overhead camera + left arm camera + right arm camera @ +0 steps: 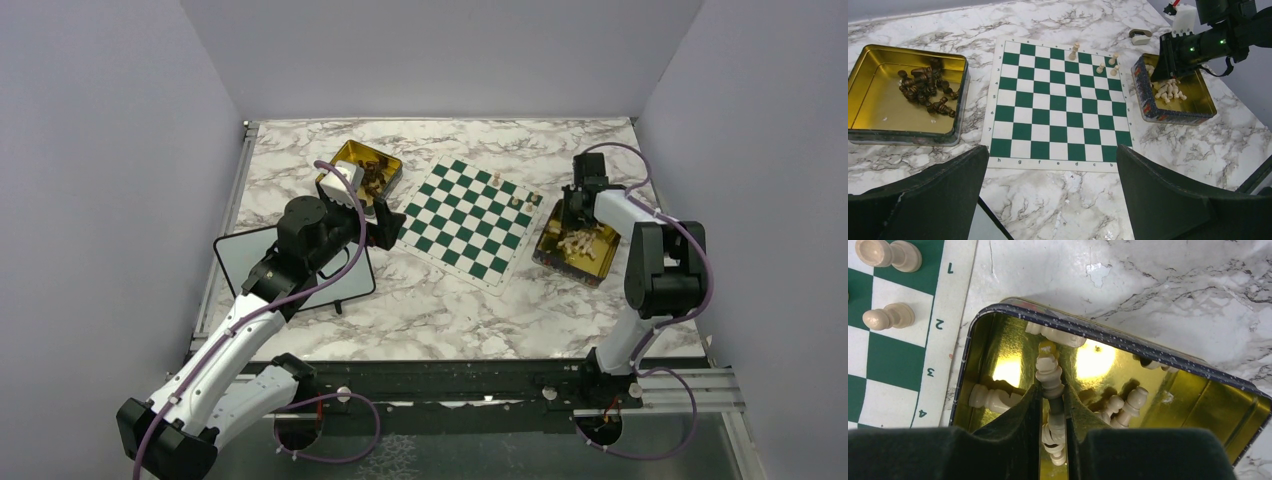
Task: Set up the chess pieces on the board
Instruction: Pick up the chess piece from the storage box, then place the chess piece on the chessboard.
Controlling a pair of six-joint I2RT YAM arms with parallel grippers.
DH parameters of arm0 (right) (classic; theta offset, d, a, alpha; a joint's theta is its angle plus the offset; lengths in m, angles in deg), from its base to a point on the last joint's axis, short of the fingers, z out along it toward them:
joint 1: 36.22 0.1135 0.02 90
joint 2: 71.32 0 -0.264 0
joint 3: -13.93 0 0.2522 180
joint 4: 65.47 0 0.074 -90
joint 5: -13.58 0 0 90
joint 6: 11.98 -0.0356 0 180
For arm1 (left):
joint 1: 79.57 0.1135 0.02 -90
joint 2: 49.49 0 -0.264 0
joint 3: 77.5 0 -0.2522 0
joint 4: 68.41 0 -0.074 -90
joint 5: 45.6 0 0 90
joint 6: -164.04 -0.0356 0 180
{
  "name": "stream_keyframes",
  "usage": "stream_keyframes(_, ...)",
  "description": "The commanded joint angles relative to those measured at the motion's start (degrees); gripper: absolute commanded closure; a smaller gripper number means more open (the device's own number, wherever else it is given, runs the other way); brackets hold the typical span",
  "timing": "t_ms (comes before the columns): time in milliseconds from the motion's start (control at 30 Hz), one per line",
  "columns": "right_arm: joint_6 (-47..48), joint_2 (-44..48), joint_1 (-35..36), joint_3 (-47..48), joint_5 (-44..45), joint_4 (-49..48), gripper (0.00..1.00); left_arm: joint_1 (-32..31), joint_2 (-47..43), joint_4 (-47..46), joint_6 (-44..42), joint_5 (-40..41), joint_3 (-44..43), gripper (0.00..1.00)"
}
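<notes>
Pieces (pixel 1101 68) on the board (pixel 1058 105) number four; right gripper (pixel 1052 392) clamps one pale piece (pixel 1048 371), left gripper (pixel 1050 150) gapes wide.

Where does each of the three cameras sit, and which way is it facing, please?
Top external: above and behind the robot, looking down on the table, the board, the left arm and the right arm.
Left wrist: just off the board's left edge, facing across it; the open left gripper fills the bottom.
Right wrist: straight down into the gold tin; the right gripper pinches a pale piece.
Shared: both wrist views show that tin and the board edge beside it.
</notes>
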Motion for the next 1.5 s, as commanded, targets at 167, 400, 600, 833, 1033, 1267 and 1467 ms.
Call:
stream_keyframes(167,0.7,6.6,-0.1,2.7,5.2,4.1,0.83,-0.4,0.7,-0.7,0.6,-2.2,-0.3,0.02)
stream_keyframes(400,1.1,8.7,-0.1,2.1,5.5,4.3,0.83,-0.4,0.6,-0.3,0.7,-2.1,-0.6,0.02)
stream_keyframes(600,2.1,12.0,0.0,0.7,5.8,3.4,0.84,-0.4,1.4,-0.3,1.2,-2.6,-0.8,0.03)
stream_keyframes(833,2.9,16.8,0.5,-1.1,-2.1,0.6,0.83,-0.5,2.2,-0.5,2.5,-3.4,-0.9,0.05)
stream_keyframes(1033,2.7,21.6,2.5,-4.4,-11.5,-6.2,0.84,-0.5,5.5,-0.6,5.3,-1.9,-2.1,0.08)
stream_keyframes(1267,2.7,29.4,9.6,-12.4,-22.2,-21.7,0.87,-0.5,10.9,2.6,9.5,-6.1,-7.7,0.12)
stream_keyframes(1467,3.9,36.1,16.8,-22.8,-29.0,-43.8,0.84,-0.5,17.1,3.3,15.3,-14.6,-14.9,0.22)
